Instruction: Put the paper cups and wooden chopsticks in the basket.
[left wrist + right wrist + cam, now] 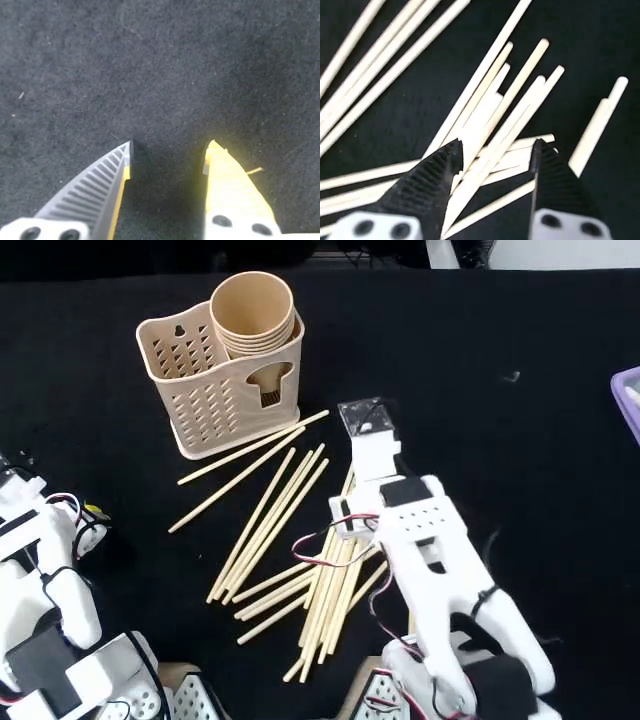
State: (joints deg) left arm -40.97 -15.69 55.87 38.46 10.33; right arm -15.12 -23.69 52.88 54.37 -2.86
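A beige perforated basket (200, 390) stands at the back left of the black table, with a stack of paper cups (252, 308) in its right compartment. Several wooden chopsticks (285, 530) lie scattered in front of it. The right arm (425, 540) stretches over the right side of the pile. In the right wrist view my right gripper (495, 147) is open just above crossed chopsticks (495, 120), its fingers to either side of a few of them. My left gripper (170, 145) is open over bare black cloth, and the left arm (40, 570) sits at the near left.
A purple container's edge (628, 400) shows at the far right. Two chopsticks (250, 455) lie close against the basket's front. Black cloth (500, 390) stretches bare to the right of the basket.
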